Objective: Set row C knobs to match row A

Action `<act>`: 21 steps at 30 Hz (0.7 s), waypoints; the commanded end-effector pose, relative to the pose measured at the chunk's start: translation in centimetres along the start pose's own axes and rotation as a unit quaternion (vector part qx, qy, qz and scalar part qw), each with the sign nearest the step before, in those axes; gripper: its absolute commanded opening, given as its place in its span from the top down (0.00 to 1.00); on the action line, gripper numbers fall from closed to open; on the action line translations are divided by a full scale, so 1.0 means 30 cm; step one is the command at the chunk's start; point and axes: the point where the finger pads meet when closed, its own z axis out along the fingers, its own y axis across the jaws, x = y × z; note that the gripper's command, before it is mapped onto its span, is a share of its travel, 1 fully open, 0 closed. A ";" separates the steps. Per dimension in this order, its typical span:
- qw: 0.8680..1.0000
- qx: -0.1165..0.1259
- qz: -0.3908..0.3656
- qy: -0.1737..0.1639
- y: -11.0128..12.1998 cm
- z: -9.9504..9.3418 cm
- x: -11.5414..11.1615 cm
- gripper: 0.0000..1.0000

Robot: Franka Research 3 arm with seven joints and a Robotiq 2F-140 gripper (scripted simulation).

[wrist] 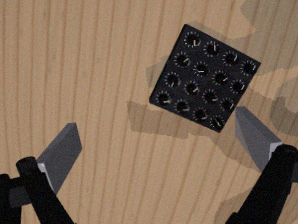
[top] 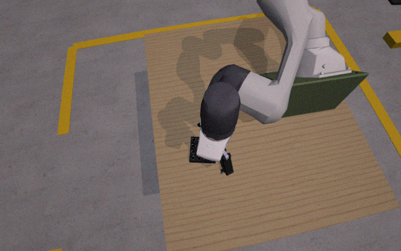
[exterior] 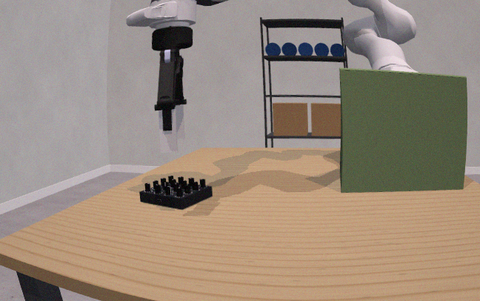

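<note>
The black knob box (top: 202, 161) (exterior: 161, 202) (wrist: 171, 69) stands flat on the table, with knobs in a four-by-four grid. In the wrist view it is right of the centre at the top, turned at a slant. White lines on its knobs point in various directions; names are too small to read. A small mark, possibly the socket, shows on its left-facing side in the exterior view. My gripper (exterior: 172, 142) (wrist: 156, 128) is open and empty, high above the table. In the wrist view the box lies beyond the fingers, nearer the right one. In the top view the arm hides part of the box.
The wooden table (top: 278, 185) (exterior: 278, 241) carries a green upright panel (top: 315, 99) (exterior: 404, 133) beside the arm's base. Arm shadows fall around the box. A shelf rack (exterior: 304, 58) with blue round things and brown boxes stands behind the table.
</note>
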 end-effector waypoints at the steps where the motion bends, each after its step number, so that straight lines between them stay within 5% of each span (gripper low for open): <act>1: 1.000 0.006 0.022 0.007 -0.016 -0.010 0.007 0.00; 12: 1.000 0.006 0.022 0.007 -0.016 -0.010 0.007 0.00; 13: 0.997 0.008 0.079 0.005 0.053 0.020 0.006 0.00; 21: 0.997 0.008 0.082 0.005 0.056 0.022 0.006 0.00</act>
